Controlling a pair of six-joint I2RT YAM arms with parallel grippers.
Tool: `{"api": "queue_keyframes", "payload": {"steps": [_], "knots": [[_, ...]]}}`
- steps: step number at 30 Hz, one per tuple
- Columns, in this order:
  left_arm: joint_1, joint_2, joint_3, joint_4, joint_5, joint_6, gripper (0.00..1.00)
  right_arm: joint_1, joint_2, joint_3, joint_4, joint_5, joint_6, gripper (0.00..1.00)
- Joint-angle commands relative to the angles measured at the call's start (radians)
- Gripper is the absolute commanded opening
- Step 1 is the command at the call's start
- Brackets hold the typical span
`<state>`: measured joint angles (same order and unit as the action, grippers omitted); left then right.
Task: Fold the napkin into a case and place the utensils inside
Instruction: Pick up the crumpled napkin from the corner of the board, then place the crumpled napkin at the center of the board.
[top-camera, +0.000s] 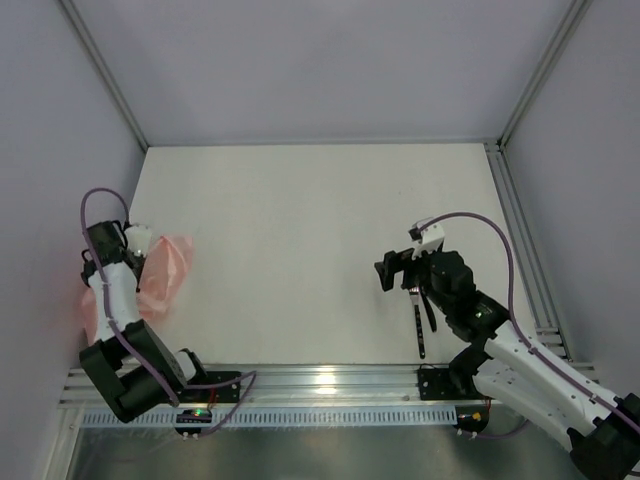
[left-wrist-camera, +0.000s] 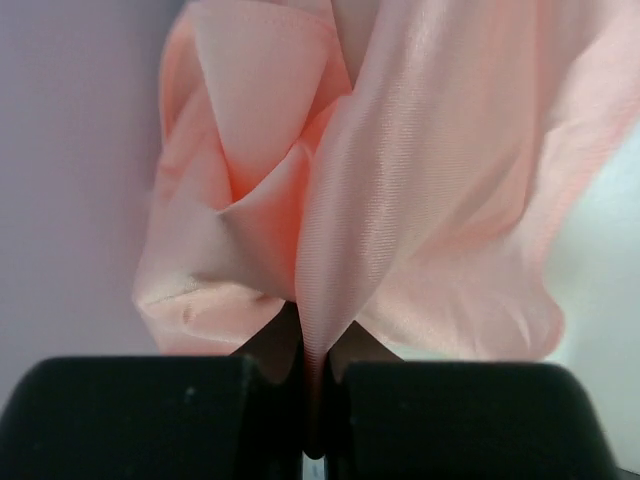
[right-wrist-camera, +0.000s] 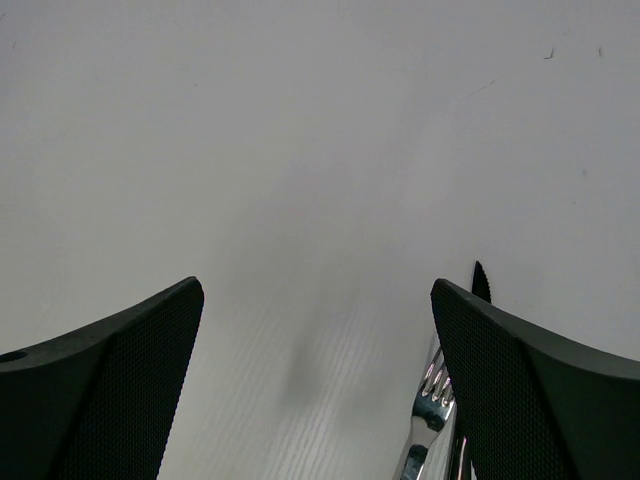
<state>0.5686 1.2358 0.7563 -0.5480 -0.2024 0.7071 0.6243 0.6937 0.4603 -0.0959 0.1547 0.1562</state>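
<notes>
Left gripper (left-wrist-camera: 315, 378) pinches a fold of the bunched napkin (left-wrist-camera: 400, 200) at the left edge of the table (top-camera: 300, 220); right gripper (right-wrist-camera: 318, 290) hangs wide open, fork (right-wrist-camera: 432, 395) just beside one finger.

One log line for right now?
left tool: shut on napkin, bunched | right tool: open, empty | fork: on table, by right tool | folding: not done

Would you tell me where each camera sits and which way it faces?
Top external: above, behind the arms, looking down at the table; both arms show.
Left wrist: on the left arm, facing the napkin pinched by the left gripper.
Right wrist: facing the table past the open right gripper; fork at lower right.
Shared: napkin, in top and left wrist.
</notes>
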Motion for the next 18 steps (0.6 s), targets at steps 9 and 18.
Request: {"api": "queue_keyframes", "payload": {"steps": [9,18], "knots": [[-0.740,-0.053,0.573,-0.493,0.463,-0.362,0.00,-0.005,0.167,0.296,-0.192,0.066,0.037,0.99],[-0.929,0.401,0.991,-0.624,0.608,-0.299,0.00,-0.070,0.265,0.419,-0.269,0.053,0.014,0.97]]}}
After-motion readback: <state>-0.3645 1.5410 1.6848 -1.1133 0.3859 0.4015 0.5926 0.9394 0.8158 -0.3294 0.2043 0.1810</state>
